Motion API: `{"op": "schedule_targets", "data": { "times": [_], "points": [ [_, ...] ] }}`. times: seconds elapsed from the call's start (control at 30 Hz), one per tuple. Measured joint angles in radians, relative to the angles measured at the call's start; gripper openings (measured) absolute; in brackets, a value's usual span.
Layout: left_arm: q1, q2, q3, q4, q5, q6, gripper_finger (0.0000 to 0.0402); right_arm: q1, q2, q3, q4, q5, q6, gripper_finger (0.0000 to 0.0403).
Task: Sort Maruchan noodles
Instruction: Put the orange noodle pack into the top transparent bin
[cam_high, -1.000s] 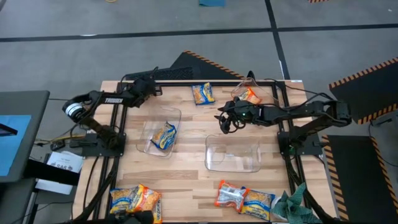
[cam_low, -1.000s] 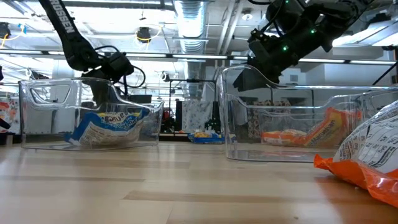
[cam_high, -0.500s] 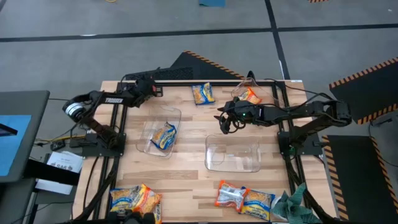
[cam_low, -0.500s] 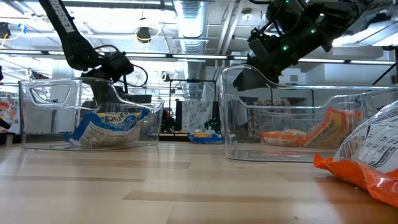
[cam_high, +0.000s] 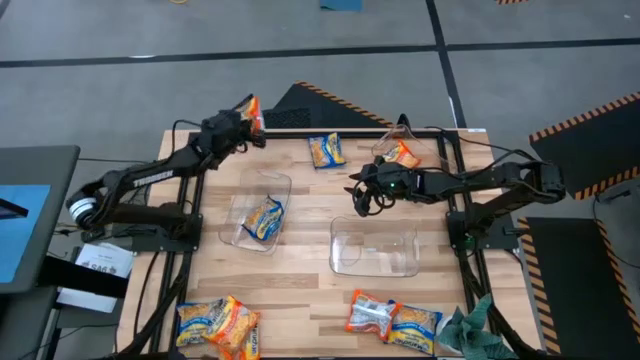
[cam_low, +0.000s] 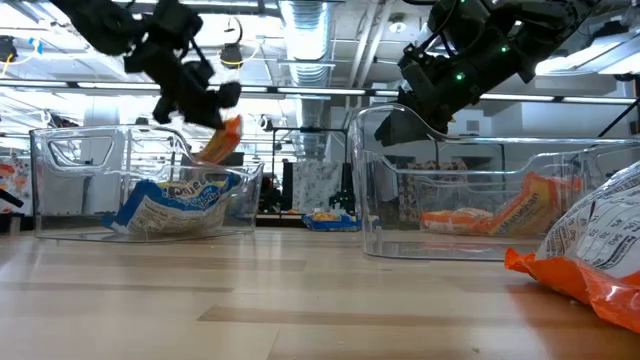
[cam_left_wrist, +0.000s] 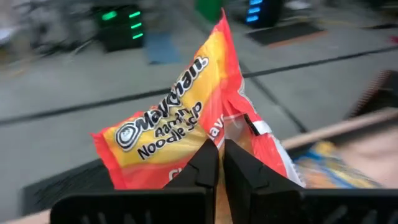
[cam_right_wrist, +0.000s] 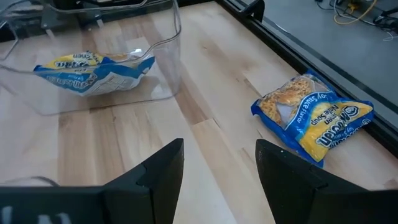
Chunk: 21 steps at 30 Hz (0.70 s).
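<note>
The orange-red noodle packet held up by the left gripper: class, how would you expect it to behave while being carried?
The orange-red packet likely flexes: it is pinched at one edge and its wrapper creases. It looks light, hanging from the shut left gripper. The glossy film may slip.

Left claw (cam_high: 248, 117) is raised over the bench's far left corner, fingers pinched together. Right claw (cam_high: 358, 190) hovers over mid-bench, toward the far edge, fingers apart.

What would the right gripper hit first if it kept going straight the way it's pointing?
Probably the bare wooden table: the open right gripper aims down between the clear bin holding a blue-and-yellow packet and the loose noodle packet. Depth is unclear.
</note>
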Motion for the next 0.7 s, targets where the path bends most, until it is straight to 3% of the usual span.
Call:
{"op": "schedule_targets", "data": {
  "times": [0.37, 0.7],
  "points": [
    [-0.298, -0.035, 0.000, 0.116, 0.050, 0.092, 0.0000, 0.006, -0.107, 0.000, 0.004, 0.030, -0.068, 0.0224],
    [-0.331, 0.014, -0.001, 0.304, 0.170, 0.109, 0.0000, 0.007, -0.386, 0.000, -0.002, 0.058, -0.090, 0.0224]
  ]
}}
